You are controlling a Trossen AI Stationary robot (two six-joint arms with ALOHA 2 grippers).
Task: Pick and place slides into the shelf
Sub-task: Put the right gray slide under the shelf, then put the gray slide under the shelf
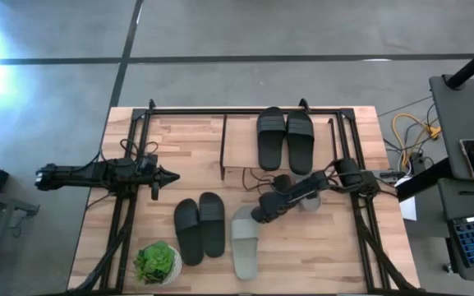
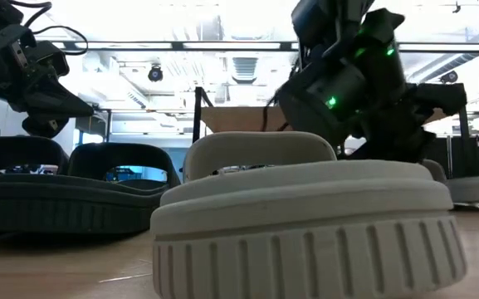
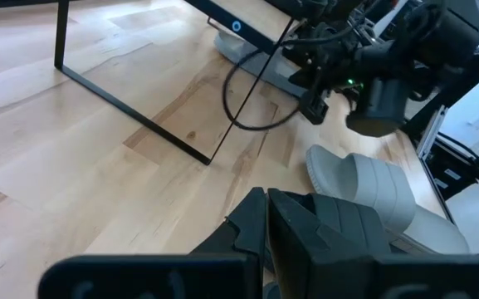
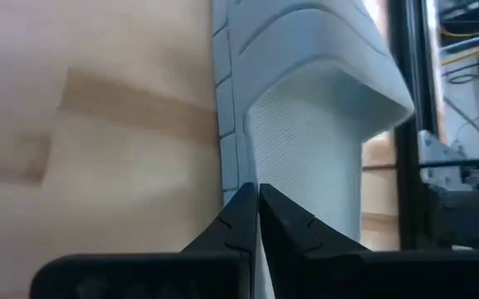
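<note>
One light grey slide (image 1: 245, 247) lies sole-down on the table's near middle and fills the low view (image 2: 305, 224). Its partner (image 1: 310, 203) lies half under my right arm. A black pair (image 1: 200, 228) sits left of it. Another black pair (image 1: 284, 140) rests on the shelf's wooden board (image 1: 238, 148). My right gripper (image 1: 261, 215) is shut, its tips by the partner light grey slide, at the footbed's edge (image 4: 237, 158). My left gripper (image 1: 169, 175) is shut and hangs over bare table on the left (image 3: 268, 199). My right gripper points its shut fingers (image 4: 243, 208) steeply down at the partner slide's footbed edge, behind the strap (image 4: 322, 58). Nothing shows between the fingers. I cannot tell whether the tips touch the slide; it lies flat on the table.
A green potted plant (image 1: 156, 261) stands at the table's near left corner. The shelf's thin black frame (image 3: 131, 116) runs along the far middle. Bare wood lies between the left gripper and the shelf. Desks, cables and a laptop stand off the table's right side.
</note>
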